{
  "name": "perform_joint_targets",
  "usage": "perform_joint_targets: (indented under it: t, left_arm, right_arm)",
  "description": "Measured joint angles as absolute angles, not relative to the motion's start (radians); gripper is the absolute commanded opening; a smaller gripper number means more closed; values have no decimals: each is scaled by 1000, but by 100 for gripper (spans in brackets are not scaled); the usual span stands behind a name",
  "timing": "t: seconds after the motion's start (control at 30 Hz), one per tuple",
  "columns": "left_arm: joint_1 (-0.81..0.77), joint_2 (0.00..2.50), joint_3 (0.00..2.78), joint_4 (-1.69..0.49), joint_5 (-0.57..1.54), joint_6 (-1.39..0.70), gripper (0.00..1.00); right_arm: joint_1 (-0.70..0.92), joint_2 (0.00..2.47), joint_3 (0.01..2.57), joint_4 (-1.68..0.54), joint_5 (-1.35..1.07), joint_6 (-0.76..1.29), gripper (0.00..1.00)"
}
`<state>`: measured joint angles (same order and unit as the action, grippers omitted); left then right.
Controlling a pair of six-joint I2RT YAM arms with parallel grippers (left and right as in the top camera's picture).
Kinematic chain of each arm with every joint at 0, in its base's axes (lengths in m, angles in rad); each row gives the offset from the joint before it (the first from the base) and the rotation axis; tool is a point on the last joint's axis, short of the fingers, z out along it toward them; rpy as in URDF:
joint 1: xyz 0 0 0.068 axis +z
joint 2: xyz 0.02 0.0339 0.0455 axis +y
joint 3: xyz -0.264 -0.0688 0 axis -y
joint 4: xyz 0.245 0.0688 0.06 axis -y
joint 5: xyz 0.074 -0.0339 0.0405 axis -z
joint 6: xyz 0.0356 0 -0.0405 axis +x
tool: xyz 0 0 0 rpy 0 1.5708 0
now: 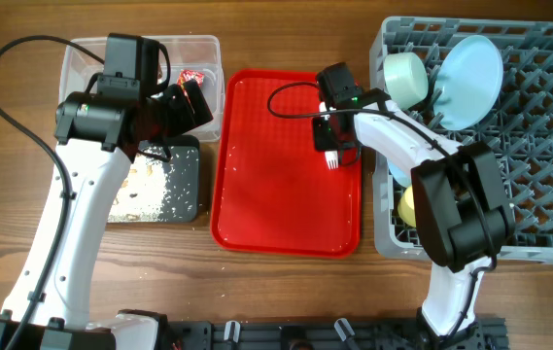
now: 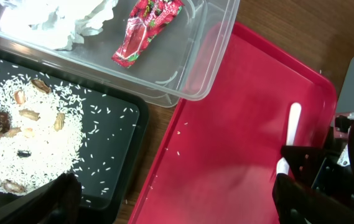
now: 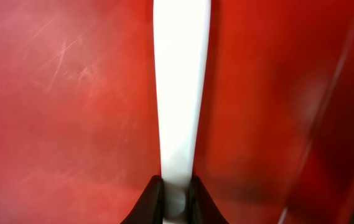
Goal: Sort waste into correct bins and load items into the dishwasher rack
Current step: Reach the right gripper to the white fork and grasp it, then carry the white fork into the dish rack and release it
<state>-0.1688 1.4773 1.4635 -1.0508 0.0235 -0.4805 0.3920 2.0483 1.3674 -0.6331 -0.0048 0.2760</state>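
My right gripper (image 1: 331, 136) is shut on the white plastic fork (image 1: 332, 162) low over the red serving tray (image 1: 276, 214). The right wrist view shows the jaws (image 3: 177, 186) pinching the fork's handle (image 3: 180, 81). My left gripper (image 1: 193, 102) is open and empty above the gap between the black tray (image 1: 184, 185) and the red tray, as the left wrist view (image 2: 177, 208) shows. The clear tub (image 1: 208, 49) holds the red wrapper (image 2: 142, 31) and white tissue (image 2: 58, 18). The black tray holds rice and food scraps (image 2: 21, 118). The grey rack (image 1: 548, 146) holds the blue plate (image 1: 470, 68), a bowl (image 1: 407, 78) and the yellow cup (image 1: 405, 206).
The red tray (image 2: 239, 124) lies between the bins and the rack, with a few rice grains near its left rim. A second bowl (image 1: 396, 175) is partly hidden under my right arm. The spoon is out of view.
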Motion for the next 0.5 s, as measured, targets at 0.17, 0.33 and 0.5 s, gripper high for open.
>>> perform_joint_targets:
  t: [0.17, 0.33, 0.5]
  left_arm:
    - [-169, 1477, 1464, -1051, 23, -480, 100]
    - [-169, 1477, 1464, -1051, 23, -480, 100]
    - [-169, 1477, 1464, -1051, 23, -480, 100]
  right_arm:
    - [392, 2039, 1370, -680, -54, 279, 4]
    - [392, 1952, 1364, -743, -81, 290, 4]
    - [380, 1719, 1364, -817, -90, 330, 4]
